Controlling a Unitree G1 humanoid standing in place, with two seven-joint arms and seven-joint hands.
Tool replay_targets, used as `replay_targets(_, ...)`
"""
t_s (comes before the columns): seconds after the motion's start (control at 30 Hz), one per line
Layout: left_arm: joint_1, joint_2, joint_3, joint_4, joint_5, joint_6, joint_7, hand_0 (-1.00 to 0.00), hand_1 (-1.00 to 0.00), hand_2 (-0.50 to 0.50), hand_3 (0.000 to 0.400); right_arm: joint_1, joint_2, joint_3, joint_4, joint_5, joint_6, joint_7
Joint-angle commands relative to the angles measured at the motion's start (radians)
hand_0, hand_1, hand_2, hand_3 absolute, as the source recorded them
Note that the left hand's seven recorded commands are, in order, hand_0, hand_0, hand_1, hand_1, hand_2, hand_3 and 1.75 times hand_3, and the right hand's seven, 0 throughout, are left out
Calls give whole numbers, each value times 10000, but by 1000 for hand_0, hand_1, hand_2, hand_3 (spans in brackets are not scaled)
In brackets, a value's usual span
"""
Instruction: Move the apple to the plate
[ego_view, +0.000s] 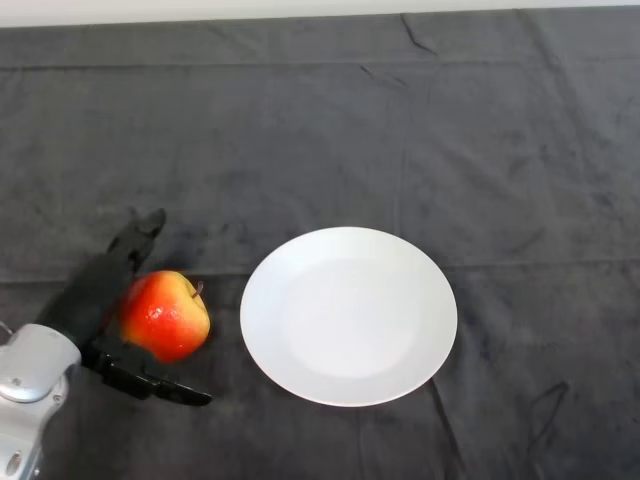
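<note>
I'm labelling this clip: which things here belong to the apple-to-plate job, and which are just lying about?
Part of the job:
- red and yellow apple
- round white plate, empty
- black left hand, around the apple

Just there:
- dark grey cloth covering the table

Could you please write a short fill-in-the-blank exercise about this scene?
1. The apple lies to the ____ of the plate in the head view.
2. The plate holds ____.
3. The colour of the plate is ____.
4. The robot hand has its fingers on either side of the ____.

Missing words: left; nothing; white; apple
</note>
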Motion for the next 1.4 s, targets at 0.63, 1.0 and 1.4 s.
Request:
replay_targets(0.63, -388, -168, 148, 317, 702, -955, 723, -1000, -1000, 0, 400, 276, -273, -172, -410, -47, 109, -21)
replay_targets(1.0, -622, -509, 312, -1236, 727, -152, 987, -1000, -1000, 0, 400, 283, -273, -179, -425, -48, 116, -17)
replay_targets(1.4, -669, -971, -294, -1993, 887, -386, 1318, -1000, -1000, 0, 400, 286, -272, -183, -432, -51, 121, -16)
